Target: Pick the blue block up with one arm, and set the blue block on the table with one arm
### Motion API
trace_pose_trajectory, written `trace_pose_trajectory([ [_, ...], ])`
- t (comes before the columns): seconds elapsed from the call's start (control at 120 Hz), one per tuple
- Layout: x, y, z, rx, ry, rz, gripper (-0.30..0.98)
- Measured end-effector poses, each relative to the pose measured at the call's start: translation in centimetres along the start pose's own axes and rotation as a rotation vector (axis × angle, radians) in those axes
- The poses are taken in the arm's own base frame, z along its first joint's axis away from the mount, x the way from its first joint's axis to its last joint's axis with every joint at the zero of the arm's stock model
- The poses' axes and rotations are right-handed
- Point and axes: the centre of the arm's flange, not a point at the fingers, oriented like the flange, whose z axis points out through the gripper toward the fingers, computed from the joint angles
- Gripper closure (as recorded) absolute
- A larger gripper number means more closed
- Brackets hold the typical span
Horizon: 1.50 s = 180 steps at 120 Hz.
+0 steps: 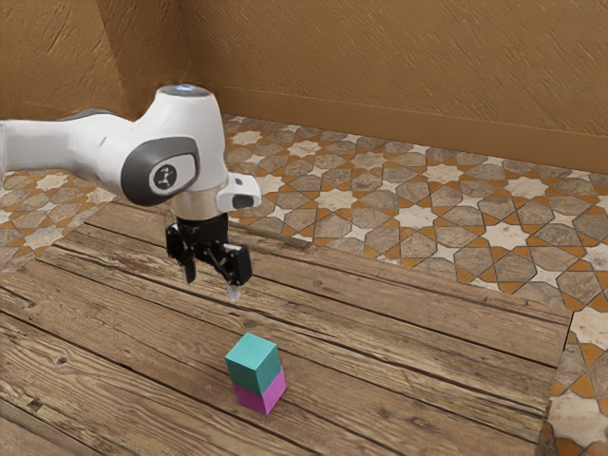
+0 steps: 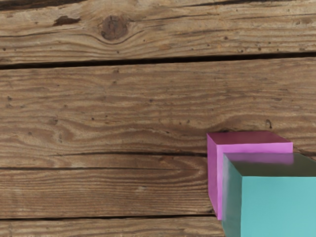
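My black claw [image 1: 212,284] hangs above the plank table [image 1: 427,351], its two fingers spread apart with nothing between them. The blue block [image 1: 254,364], a teal cube, sits lower than the claw and off toward the exterior view's right, clear of my fingertips. It rests on a magenta block [image 1: 262,395], set slightly askew, the lower cube standing on the wood. From my wrist, the frame's edge crops the blue block, which in turn covers much of the magenta one beneath; how squarely their faces meet, I cannot tell.
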Motion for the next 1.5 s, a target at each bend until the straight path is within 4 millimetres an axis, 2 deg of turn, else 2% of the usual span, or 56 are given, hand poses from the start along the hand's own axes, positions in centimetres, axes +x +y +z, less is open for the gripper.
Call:
trace_pose_trajectory([
  [0.058, -0.1, 0.9, 1.2, -0.004, 0.002, 0.007, 0.00],
  [0.217, -0.3, 5.1, 3.3, -0.014, 0.017, 0.059, 0.00],
  [0.333, -0.8, 6.4, 4.9, -0.014, 0.010, 0.069, 0.00],
  [0.467, -0.2, 6.7, 6.6, -0.012, 0.005, 0.059, 0.00],
  [0.892, 0.9, 5.8, 9.0, -0.013, -0.007, 0.009, 0.00],
  [1.133, 0.9, 7.3, 10.3, -0.015, -0.013, 0.019, 0.00],
  [1.358, 1.1, 7.2, 10.3, -0.020, -0.007, 0.004, 0.25],
  [1.5, 1.4, 7.1, 9.6, -0.021, 0.007, -0.003, 0.32],
])
